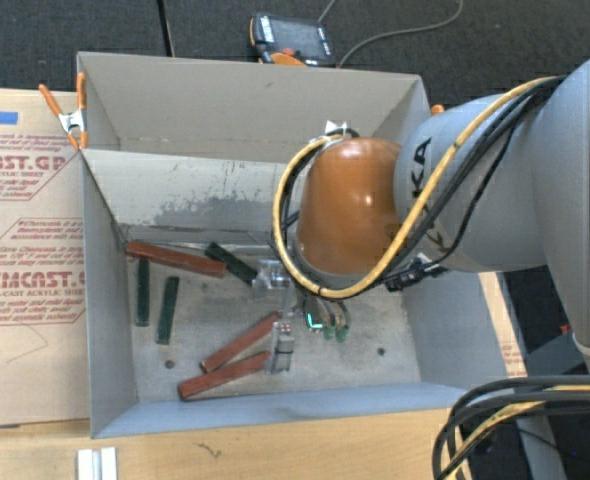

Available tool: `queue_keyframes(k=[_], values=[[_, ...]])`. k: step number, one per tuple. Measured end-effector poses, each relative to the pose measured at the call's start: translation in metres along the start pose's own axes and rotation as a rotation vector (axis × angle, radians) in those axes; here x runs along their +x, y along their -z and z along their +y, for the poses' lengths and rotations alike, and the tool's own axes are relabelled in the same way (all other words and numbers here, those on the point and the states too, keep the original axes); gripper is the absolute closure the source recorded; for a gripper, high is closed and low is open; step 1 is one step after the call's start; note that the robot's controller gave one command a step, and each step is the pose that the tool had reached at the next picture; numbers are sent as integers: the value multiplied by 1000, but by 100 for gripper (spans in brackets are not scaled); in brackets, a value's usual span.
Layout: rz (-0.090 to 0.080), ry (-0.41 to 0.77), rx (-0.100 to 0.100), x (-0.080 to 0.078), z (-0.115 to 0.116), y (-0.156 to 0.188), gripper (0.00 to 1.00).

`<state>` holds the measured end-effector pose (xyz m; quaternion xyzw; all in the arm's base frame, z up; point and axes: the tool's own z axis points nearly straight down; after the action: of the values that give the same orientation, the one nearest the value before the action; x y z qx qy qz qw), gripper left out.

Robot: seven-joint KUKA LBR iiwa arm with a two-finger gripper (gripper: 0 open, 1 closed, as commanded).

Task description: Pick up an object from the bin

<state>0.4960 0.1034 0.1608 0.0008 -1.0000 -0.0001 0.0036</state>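
Grey metal bin [225, 183]: tool [283, 346] set low at frame centre, at the right ends of two reddish-brown flat strips [237, 348] lying lower centre; open or closed cannot be told. Step, as judged: approach to grasp. Next move calls for closing on one strip and lifting clear.

I count three brown sticks [175, 258] [240, 343] [225, 376] in the bin [105, 298]. I also count three dark green strips [142, 293] [167, 309]. The small green bits [332, 331] are too tiny for me to count.
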Motion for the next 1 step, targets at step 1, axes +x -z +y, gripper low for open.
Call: queue_keyframes(k=[1], values=[[-5, 42, 0, 12, -5, -92, 0]])
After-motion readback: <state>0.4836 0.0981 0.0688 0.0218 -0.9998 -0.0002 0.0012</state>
